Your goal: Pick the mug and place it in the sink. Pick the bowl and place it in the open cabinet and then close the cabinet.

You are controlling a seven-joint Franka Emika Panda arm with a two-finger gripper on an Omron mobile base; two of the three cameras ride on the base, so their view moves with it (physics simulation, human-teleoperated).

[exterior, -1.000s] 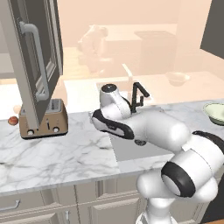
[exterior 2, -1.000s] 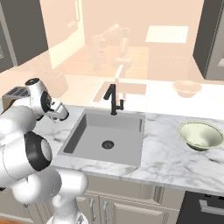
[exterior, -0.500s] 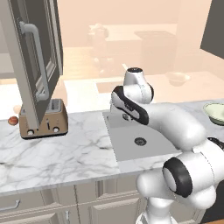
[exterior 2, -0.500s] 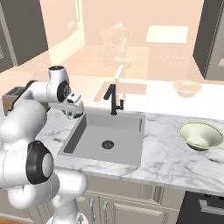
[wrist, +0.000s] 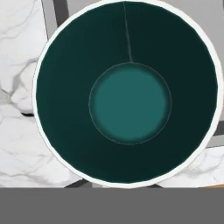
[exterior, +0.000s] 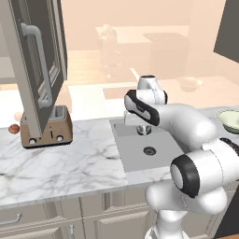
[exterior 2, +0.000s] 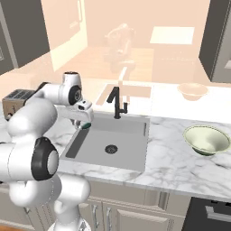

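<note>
Left base view first: gripper (exterior: pixel 144 127) low over the back left part of the sink (exterior: pixel 154 156), pinched on the mug (exterior: pixel 144 130), of which just a pale bit peeks under the white arm; bowl (exterior: pixel 230 120) far right on the marble bench (exterior: pixel 70 163), well apart from the sink; cabinet (exterior: pixel 35 70) up at the left with its door swung open, silver handle facing out; toaster (exterior: pixel 45 132) under that door, with a tiny round red fruit (exterior: pixel 14 128) just beside it on the left. Right base view next: gripper (exterior 2: pixel 84 122) at the sink's (exterior 2: pixel 128 153) left rear corner, mug (exterior 2: pixel 85 125) showing a teal edge beneath it, above the basin; dark faucet (exterior 2: pixel 117 103) near, to the right; bowl (exterior 2: pixel 207 140) upright on the bench at the right. Hand view last: straight down into the mug (wrist: pixel 127 98), dark teal inside with a white rim, marble and the sink edge behind.
</note>
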